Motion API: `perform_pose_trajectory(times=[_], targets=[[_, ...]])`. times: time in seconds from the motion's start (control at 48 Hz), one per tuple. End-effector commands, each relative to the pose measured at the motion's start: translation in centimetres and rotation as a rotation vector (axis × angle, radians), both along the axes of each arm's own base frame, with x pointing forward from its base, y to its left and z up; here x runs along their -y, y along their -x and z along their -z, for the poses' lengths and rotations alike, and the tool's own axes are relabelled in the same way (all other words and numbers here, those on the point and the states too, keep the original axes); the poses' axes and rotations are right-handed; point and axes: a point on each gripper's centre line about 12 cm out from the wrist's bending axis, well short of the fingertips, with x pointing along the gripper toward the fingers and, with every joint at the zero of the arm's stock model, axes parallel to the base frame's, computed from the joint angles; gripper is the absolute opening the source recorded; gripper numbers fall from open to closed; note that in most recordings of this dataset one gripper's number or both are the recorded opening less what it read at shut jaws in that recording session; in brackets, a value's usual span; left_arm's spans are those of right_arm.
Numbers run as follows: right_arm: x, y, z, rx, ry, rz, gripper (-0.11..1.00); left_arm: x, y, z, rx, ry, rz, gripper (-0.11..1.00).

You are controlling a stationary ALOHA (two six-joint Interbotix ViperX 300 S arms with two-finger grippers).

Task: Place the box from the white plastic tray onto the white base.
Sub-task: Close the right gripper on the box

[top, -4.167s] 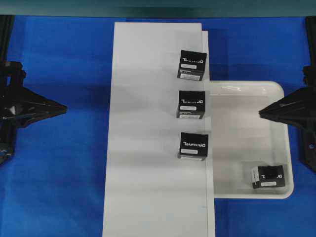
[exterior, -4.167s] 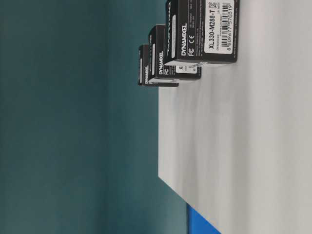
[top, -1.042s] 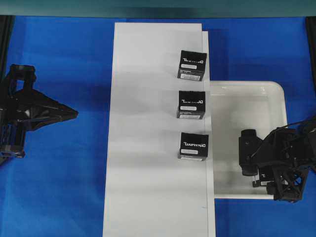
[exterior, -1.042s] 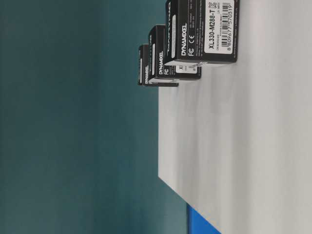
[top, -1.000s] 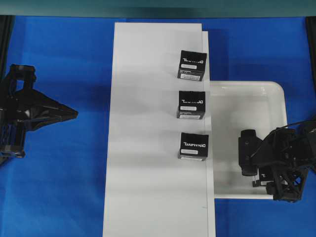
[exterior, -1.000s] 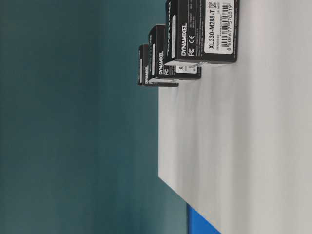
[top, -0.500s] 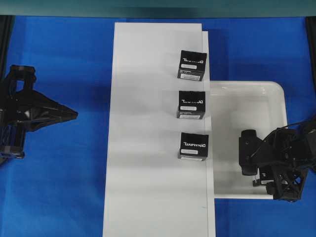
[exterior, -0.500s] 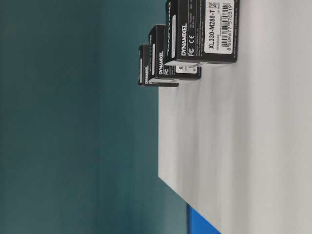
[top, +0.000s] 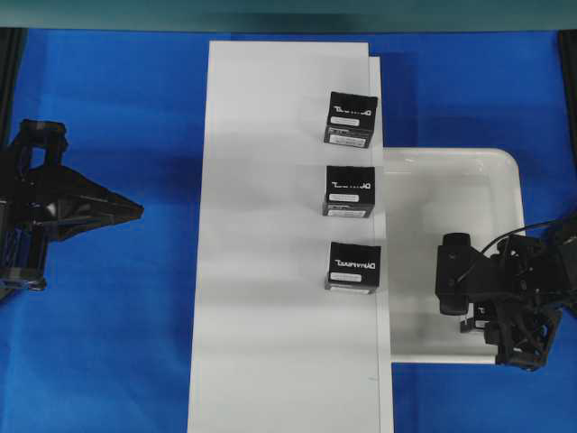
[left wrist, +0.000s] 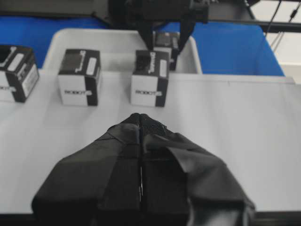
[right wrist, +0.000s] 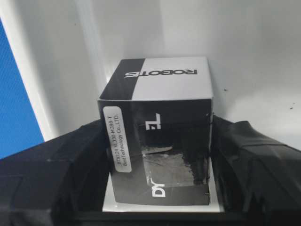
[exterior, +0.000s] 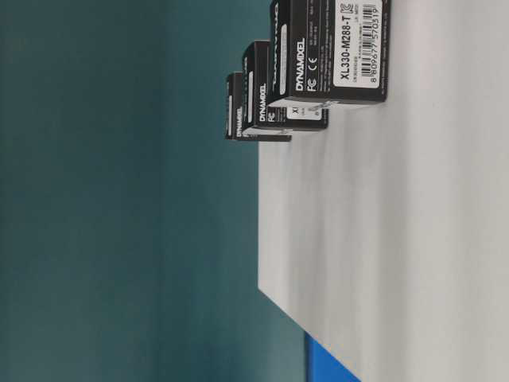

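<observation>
Grip: right gripper (right wrist: pixel 160 155) brackets the box (right wrist: pixel 157 127) — whether pads touch, we cannot tell.
Advice: we squeeze squarely, then lift clear of the white plastic tray (top: pixel 451 162) rim at lower right.
Left gripper (left wrist: pixel 140 122): pressed together — empty.

Overhead view straight down on long flat white board (top: pixel 288 225), table-level view rotated sideways, close to lettered black cartons (exterior: pixel 330 52), right wrist view near, showing just the tray box, left wrist view farther from the cartons.

Blue tabletop (top: pixel 117 108), teal backdrop (exterior: pixel 119 199), perhaps a wall, evenly lit.
</observation>
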Motion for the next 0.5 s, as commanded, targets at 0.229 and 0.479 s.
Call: perform_pose_trajectory(times=[0.229,0.479], targets=[[-0.3,-0.7,-2.6,0.040,-0.037,0.057,0.61,0.1,-0.3,-1.1,0.031,-0.001,0.003,-0.07],[-0.7,-1.2,-9.6,0.061,-0.072,0.069,0.61,0.2,-0.2,-1.2,0.034,-0.001,0.008,-0.07]])
